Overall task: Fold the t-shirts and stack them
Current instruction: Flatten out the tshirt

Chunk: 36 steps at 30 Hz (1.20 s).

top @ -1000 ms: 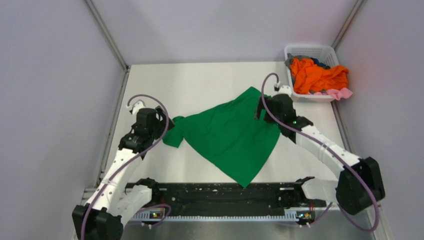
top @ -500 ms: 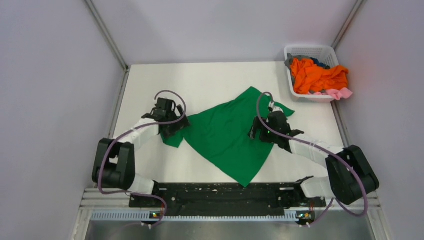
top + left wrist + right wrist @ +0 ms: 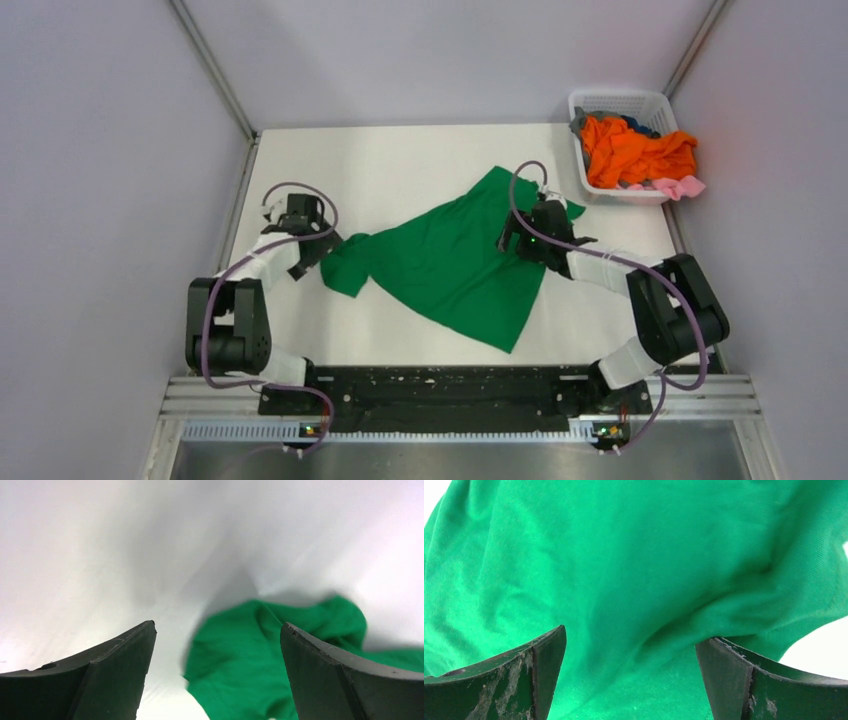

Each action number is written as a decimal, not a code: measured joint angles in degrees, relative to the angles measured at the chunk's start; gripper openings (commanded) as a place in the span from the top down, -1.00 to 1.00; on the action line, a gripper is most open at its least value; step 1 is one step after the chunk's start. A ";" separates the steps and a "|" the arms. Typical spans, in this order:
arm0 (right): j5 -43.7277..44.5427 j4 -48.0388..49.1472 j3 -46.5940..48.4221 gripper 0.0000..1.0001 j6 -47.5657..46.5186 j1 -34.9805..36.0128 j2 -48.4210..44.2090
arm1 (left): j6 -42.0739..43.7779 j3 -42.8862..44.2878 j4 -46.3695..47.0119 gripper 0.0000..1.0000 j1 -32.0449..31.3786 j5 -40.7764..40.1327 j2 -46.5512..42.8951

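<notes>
A bright green t-shirt (image 3: pixel 450 262) lies spread and rumpled in the middle of the white table (image 3: pixel 400 165). My left gripper (image 3: pixel 316 246) stands open just left of the shirt's left sleeve. In the left wrist view the sleeve (image 3: pixel 260 665) lies ahead between the open fingers (image 3: pixel 125 660), untouched. My right gripper (image 3: pixel 518 236) is open low over the shirt's right part. Green cloth (image 3: pixel 624 555) fills the right wrist view, and the space between the gripper (image 3: pixel 631 636) fingers holds nothing. An orange t-shirt (image 3: pixel 635 150) lies heaped in the basket, with pink cloth (image 3: pixel 682 187) hanging over its rim.
The white lattice basket (image 3: pixel 618 100) stands at the table's far right corner, with dark blue and grey cloth (image 3: pixel 640 125) under the orange. Grey walls close in the table on the left, back and right. A black rail (image 3: pixel 440 385) runs along the near edge.
The left gripper has drawn back left, off the sleeve. The right gripper has shifted slightly toward the far side. The shirt's near corner has pulled in, away from the rail.
</notes>
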 measured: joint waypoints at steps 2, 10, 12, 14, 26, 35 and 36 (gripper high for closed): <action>0.26 0.11 0.37 -0.97 -0.04 -1.95 0.39 | -0.74 -0.48 -0.52 -0.97 2.78 -1.46 -0.74; 2.40 -2.69 7.43 -0.97 -1.86 -9.90 6.03 | -2.16 -4.61 -3.74 -0.98 8.87 1.16 -4.42; 3.23 -4.20 10.99 -0.97 -2.71 -10.93 8.76 | -1.88 -5.38 -3.28 -0.98 8.63 5.70 -7.04; 3.96 -6.47 14.75 -0.97 -3.67 -11.52 11.26 | -1.75 -6.99 -2.62 -0.98 7.91 10.45 -11.08; 7.41 -16.28 5.27 -0.97 -4.44 -11.82 -9.27 | 2.64 0.48 -12.61 -0.85 -15.80 8.35 -14.78; 6.64 -20.76 -8.37 -0.97 -1.11 -11.80 -30.25 | 4.20 2.82 -17.90 -0.42 -17.33 3.30 -4.79; 6.43 -21.27 -9.03 -0.97 -0.92 -11.82 -31.15 | 4.42 3.30 -18.08 -0.37 -17.33 3.06 -3.48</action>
